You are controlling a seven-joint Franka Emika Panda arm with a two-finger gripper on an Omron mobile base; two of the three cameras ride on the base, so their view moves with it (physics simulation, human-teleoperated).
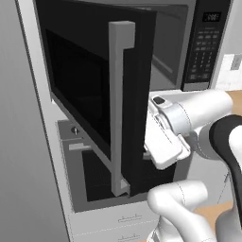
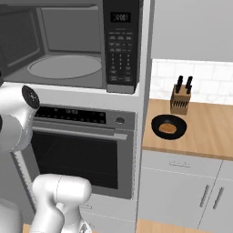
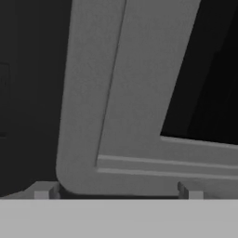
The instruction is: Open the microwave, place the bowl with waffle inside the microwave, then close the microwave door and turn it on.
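White arm [image 1: 198, 118] bent at the elbow, wrist level, jaws spread wide, holding nothing

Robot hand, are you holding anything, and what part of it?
Nothing is held. The gripper is open, its fingertips spread wide apart right beside the inner face of the swung-open microwave door.

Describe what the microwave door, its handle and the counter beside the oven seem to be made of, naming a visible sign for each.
Microwave door: glossy black panel, probably glass or plastic; dark window with a faint sheen.
Handle: matte silver-grey bar, probably brushed metal; even, dull shading.
Counter: warm tan, looks like wood; flat colour, grain too faint to confirm.
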